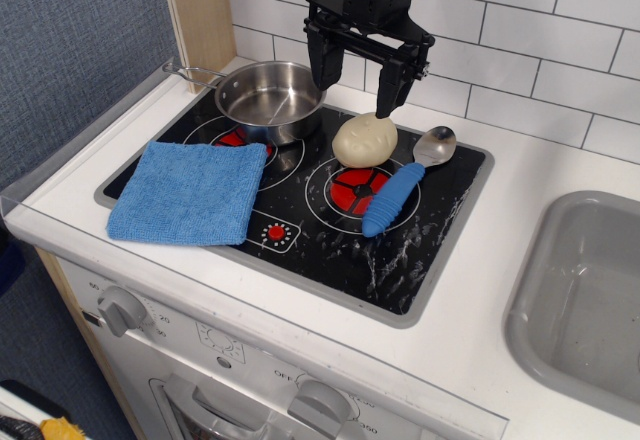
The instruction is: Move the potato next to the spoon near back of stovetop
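Gripper (354,90) hanging at upper centre of the frame, black, jaws spread wide, nothing held between them. Left finger (319,68) poised over the rim of the pan, right finger (388,93) ending just above the top of the potato; contact there cannot be told.

Potato (365,140) resting on the stovetop (400,250), pale cream, oval, set at the back edge of the right-hand burner ring, centre of the frame. Just right of it, spoon (403,181) lying diagonally, shiny bowl toward the upper right near the back rim, blue ribbed handle running down and left across the red burner mark. Potato and spoon near each other, seemingly with a narrow gap between potato and spoon bowl.

Steel pan (271,99) sitting on the back left burner, upper left of the cooktop, handle reaching left toward the wooden post (200,15). Inside the pan only bare metal and reflections. Potato just beside the pan's right rim, apparently not touching.

Blue cloth (190,191) folded flat over the front left part of the cooktop, its left edge overlapping the grey rim.

Grey sink (590,300) at the right edge of the frame, basin showing bare grey surface in the visible part. White tiled wall (540,50) behind. Oven knobs (122,310) along the lower front.
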`<action>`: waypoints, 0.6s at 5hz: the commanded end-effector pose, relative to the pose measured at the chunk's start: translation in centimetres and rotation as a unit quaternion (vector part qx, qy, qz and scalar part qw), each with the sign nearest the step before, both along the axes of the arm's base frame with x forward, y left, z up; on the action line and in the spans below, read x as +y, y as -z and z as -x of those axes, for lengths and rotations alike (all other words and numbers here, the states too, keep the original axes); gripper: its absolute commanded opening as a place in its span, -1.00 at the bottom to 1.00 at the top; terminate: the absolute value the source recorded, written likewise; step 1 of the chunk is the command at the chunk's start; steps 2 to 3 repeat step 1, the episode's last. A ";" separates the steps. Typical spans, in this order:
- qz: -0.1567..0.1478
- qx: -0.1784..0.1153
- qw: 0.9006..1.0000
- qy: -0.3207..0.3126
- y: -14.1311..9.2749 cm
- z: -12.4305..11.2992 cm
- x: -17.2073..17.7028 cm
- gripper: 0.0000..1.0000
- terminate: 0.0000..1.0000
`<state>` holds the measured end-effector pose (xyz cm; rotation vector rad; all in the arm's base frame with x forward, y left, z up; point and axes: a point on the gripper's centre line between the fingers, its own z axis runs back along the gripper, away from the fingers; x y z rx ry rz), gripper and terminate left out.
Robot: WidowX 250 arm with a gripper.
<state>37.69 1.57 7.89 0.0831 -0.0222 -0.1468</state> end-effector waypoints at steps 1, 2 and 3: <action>-0.002 -0.037 0.999 0.007 -2.7 0.4 -0.5 1.00 1.00; -0.002 -0.037 0.999 0.007 -2.7 0.4 -0.5 1.00 1.00; -0.002 -0.037 0.999 0.007 -2.7 0.4 -0.5 1.00 1.00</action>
